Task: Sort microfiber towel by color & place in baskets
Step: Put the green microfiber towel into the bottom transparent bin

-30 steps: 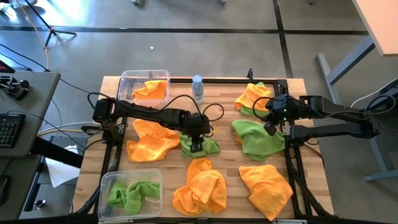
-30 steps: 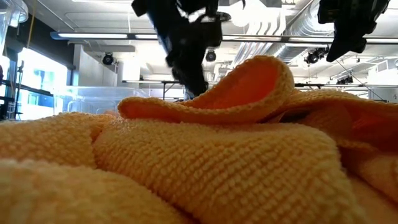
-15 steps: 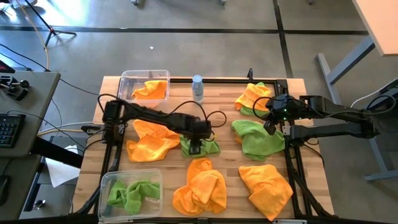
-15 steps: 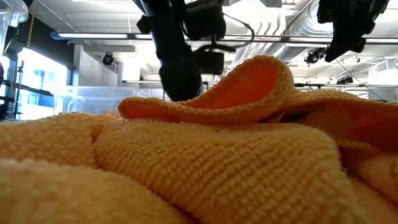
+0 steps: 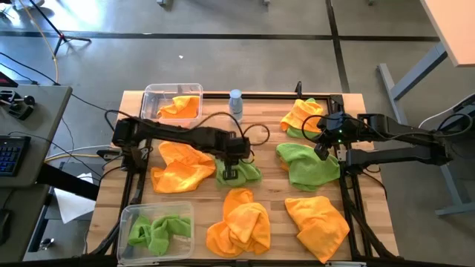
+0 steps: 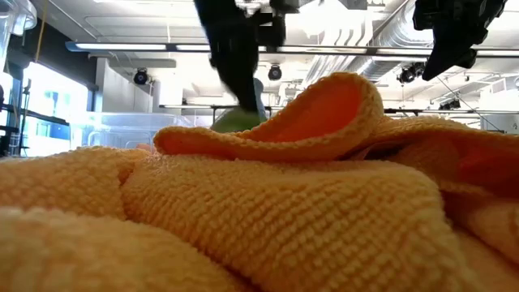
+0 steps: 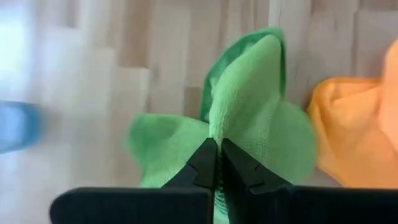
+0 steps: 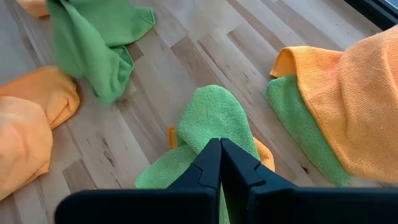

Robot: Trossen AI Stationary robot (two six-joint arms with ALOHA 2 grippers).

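Observation:
A lime green microfiber towel (image 5: 249, 173) lies at the table's middle, with my left gripper (image 5: 231, 172) shut on it from above. It also shows as a green tip (image 6: 235, 120) in the low view. My right gripper (image 8: 219, 155) is shut and hovers clear above another green towel (image 5: 308, 165) at the right. The far-left basket (image 5: 152, 96) holds an orange towel. The near-left basket (image 5: 128, 216) holds green ones. My left gripper pinches a raised fold (image 7: 217, 127) near the middle of the green towel between its two fingers. The fingers point down from above. The cloth is drawn up into a ridge at the fingers and droops around them. Whether its edges rest on the table, I cannot tell.
Orange towels lie left of the held one (image 5: 182, 165), at the near middle (image 5: 239, 226) and at the near right (image 5: 318, 219). An orange towel on a green one (image 5: 303, 117) lies far right. A water bottle (image 5: 236, 104) stands by the far edge.
My left gripper has come down onto the green towel, shut on it and risen a little. The towel's middle is drawn up and its outline has bunched inward.

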